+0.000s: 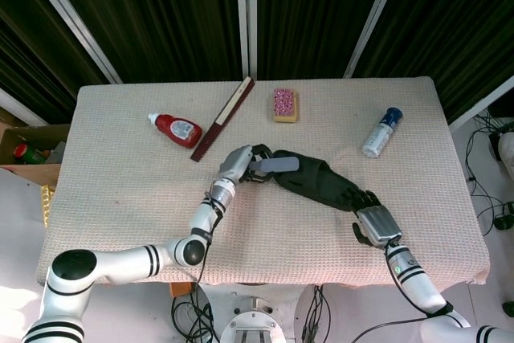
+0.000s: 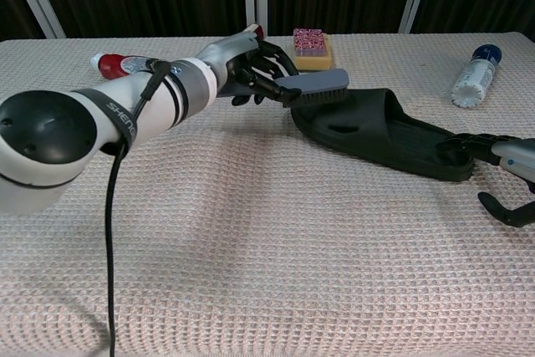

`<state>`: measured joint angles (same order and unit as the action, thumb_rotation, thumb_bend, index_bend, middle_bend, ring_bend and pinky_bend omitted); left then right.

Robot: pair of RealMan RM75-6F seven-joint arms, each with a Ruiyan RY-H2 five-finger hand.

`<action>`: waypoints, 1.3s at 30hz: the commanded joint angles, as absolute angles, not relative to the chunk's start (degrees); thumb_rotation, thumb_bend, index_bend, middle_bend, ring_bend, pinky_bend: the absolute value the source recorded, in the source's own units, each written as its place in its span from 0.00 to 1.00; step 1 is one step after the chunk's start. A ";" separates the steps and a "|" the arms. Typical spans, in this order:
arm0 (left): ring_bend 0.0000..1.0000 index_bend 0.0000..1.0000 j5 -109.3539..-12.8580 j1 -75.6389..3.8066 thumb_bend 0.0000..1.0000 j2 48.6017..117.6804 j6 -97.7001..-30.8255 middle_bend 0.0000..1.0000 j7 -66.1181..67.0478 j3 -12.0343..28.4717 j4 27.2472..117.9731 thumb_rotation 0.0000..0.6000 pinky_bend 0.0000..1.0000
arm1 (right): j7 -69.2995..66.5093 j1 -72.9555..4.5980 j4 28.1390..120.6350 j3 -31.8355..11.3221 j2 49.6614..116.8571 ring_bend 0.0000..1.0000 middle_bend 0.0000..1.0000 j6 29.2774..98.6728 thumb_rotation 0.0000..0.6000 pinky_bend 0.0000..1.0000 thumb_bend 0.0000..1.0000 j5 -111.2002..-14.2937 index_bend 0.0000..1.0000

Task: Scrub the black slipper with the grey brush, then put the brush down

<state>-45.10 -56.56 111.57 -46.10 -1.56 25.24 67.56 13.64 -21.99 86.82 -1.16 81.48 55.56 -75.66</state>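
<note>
Left hand (image 2: pixel 251 68) clasping grey brush (image 2: pixel 316 84) over black slipper (image 2: pixel 384 133); right hand (image 1: pixel 374 218) fingers on its heel.

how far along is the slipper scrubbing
Done: the left hand holds the grey brush at the toe end of the black slipper. In hand: the right hand is at the heel end. Left: the scrubbing, then putting the brush down.

"SHENZ…" lettering, partly legible, on the left arm (image 2: pixel 125 110)
</note>
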 commanded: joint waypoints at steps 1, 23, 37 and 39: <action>1.00 0.93 -43.86 -57.34 0.44 113.70 -48.30 0.99 0.13 25.76 65.79 1.00 1.00 | 13.63 -22.09 86.78 -1.07 81.57 0.00 0.03 55.58 1.00 0.00 0.61 -75.61 0.00; 1.00 0.94 -38.26 -57.79 0.44 108.08 -33.32 0.99 -0.06 24.02 74.01 1.00 1.00 | 13.89 -22.43 86.92 -0.54 81.61 0.00 0.03 56.66 1.00 0.00 0.62 -74.79 0.00; 1.00 0.93 -42.75 -57.63 0.44 120.59 -57.19 0.98 -3.72 31.00 61.91 1.00 1.00 | 12.94 -22.51 86.33 -0.13 81.64 0.00 0.03 56.71 1.00 0.00 0.63 -74.76 0.00; 1.00 0.93 -42.86 -57.64 0.44 121.08 -56.90 0.98 -3.09 30.80 60.96 1.00 1.00 | 12.86 -22.54 86.29 -0.08 81.68 0.00 0.03 56.64 1.00 0.00 0.63 -74.73 0.00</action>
<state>-42.36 -57.60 120.30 -56.57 -3.03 30.31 61.80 12.86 -22.54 86.29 -0.08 81.67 56.65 -74.73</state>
